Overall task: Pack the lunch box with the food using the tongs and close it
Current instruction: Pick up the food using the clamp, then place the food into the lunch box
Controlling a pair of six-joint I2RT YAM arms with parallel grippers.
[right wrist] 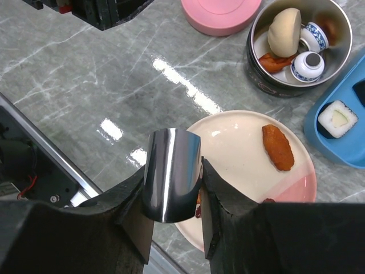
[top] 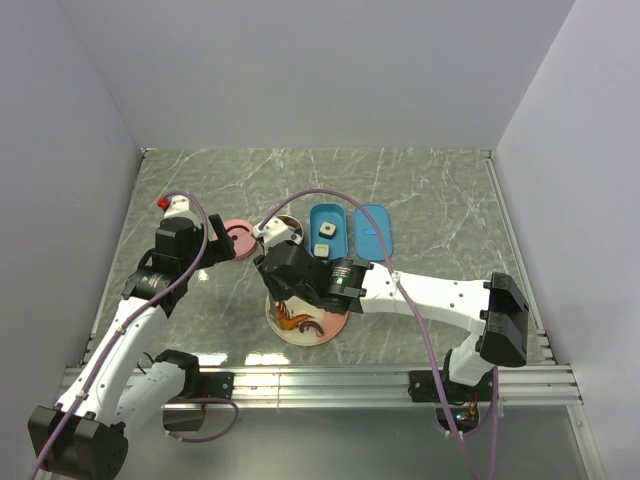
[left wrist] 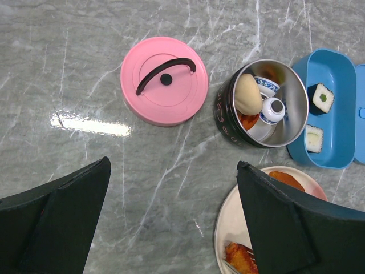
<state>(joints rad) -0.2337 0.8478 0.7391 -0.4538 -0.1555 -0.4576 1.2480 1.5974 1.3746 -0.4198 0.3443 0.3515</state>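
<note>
My right gripper is shut on the tongs. Their shiny bent end stands between the fingers, and their arms are hidden under the hand. It hangs over the left edge of the white-and-pink plate, which holds an orange fried piece. A round black tin holds a beige bun and small blue-and-white pieces. The blue lunch box tray holds two sushi squares. My left gripper stands open above bare table, left of the plate.
A pink round lid with a black handle lies left of the tin. A blue lid lies right of the blue tray. The left arm shows in the top left corner of the right wrist view.
</note>
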